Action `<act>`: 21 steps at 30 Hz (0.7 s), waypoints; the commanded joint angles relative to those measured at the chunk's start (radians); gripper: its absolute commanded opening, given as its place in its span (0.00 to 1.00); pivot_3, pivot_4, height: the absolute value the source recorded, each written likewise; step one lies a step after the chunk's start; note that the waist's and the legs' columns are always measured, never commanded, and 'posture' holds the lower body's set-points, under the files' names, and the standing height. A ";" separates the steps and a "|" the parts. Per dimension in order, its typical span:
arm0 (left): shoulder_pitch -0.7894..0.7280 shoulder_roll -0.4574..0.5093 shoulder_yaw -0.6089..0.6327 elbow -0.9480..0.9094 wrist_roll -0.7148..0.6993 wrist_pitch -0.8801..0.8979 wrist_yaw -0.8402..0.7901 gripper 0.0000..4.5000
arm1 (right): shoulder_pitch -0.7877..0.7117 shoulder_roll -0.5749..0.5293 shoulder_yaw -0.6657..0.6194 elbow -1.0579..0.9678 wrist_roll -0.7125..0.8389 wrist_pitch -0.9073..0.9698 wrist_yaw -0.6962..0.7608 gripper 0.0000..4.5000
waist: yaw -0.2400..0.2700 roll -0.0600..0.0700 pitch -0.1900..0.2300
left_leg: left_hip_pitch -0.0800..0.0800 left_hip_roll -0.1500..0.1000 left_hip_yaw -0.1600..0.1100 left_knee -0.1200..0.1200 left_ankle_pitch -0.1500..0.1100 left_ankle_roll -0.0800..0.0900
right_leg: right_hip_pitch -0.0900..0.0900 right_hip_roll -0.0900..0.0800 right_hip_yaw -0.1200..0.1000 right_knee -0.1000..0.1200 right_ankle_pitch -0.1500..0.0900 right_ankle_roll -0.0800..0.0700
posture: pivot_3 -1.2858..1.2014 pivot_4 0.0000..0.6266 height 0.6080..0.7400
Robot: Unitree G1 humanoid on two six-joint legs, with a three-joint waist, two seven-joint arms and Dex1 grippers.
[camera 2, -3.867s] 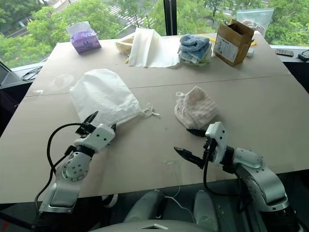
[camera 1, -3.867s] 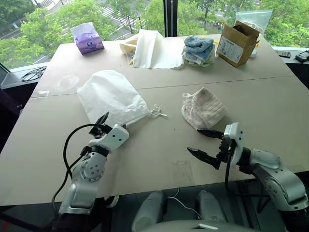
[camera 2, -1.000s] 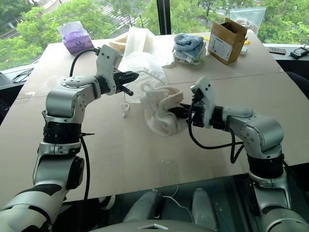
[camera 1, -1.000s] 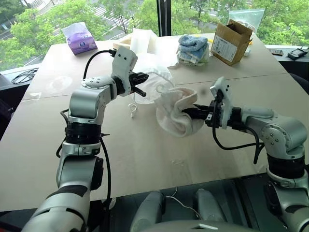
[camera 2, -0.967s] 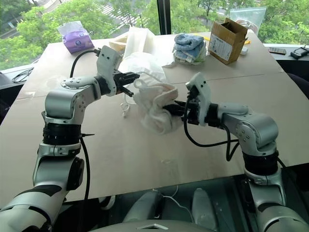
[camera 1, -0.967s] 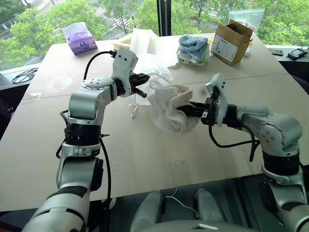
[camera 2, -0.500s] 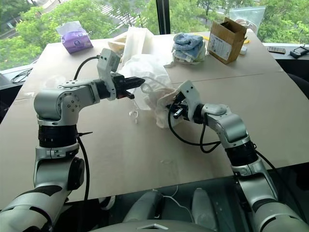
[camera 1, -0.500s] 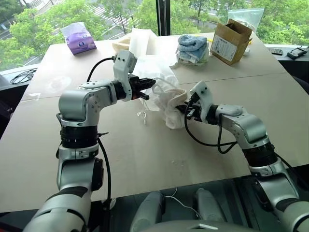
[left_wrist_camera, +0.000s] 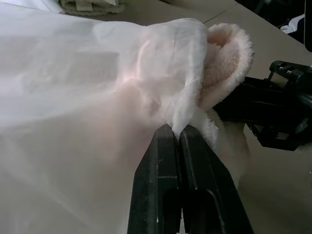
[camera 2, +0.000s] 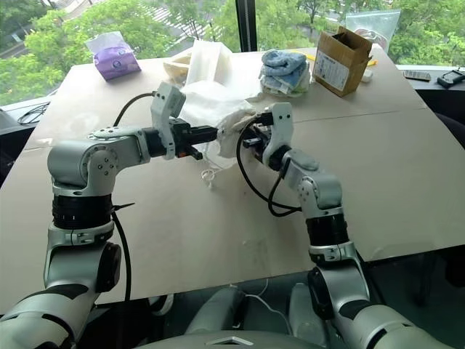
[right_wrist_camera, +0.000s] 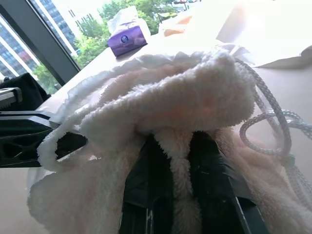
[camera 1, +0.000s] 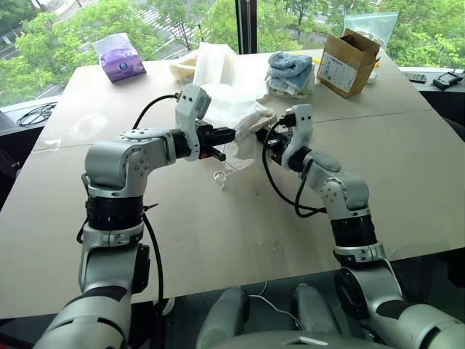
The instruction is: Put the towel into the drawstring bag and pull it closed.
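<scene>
The left gripper is clamped tight on the rim of the thin, slightly see-through white fabric drawstring bag, its 2 black fingers pressed together on a fold of the mouth; it holds that edge up above the table, with the rest of the sack trailing back toward the far side; the right gripper is closed on the small cream-white, fluffy, faintly pink towel, a ridge of the cloth pinched between its 2 fingers; the 2 grippers face each other near the middle of the pale beige table, just beside one another; the towel sits at the bag's mouth, partly under the thin fabric and partly bulging out of it toward the right gripper; thin white cords hang from the mouth in a loop down to the tabletop; along the far edge of the table lie a purple tissue pack, a flat cream-white cloth sheet, a pile of blue-and-white cloths and an open brown cardboard box.
</scene>
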 commanded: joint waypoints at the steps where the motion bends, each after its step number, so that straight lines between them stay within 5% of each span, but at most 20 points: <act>1: -0.007 -0.001 0.012 -0.064 -0.054 0.020 -0.017 0.00 | -0.013 -0.009 0.086 -0.003 -0.057 -0.044 0.023 0.01 | -0.010 0.000 0.000 | 0.000 0.000 0.000 0.000 0.000 0.000 | 0.000 0.000 0.000 0.001 0.000 0.000 | 0.52 0.24 1.00; 11: 0.014 0.010 -0.017 -0.086 -0.079 0.015 -0.024 0.00 | 0.012 -0.076 0.243 -0.053 -0.112 -0.134 0.209 0.01 | -0.022 0.000 0.000 | 0.000 0.000 0.004 0.001 0.000 0.000 | -0.003 0.000 0.005 0.007 0.000 0.000 | 0.52 0.24 1.00; 21: 0.068 0.011 -0.025 -0.150 -0.144 0.049 -0.051 0.00 | 0.007 0.234 -0.073 0.009 0.138 -0.150 -0.064 0.01 | -0.015 0.000 0.000 | 0.001 0.000 0.004 0.002 0.001 -0.002 | -0.005 0.000 0.006 0.011 0.000 0.000 | 0.52 0.24 1.00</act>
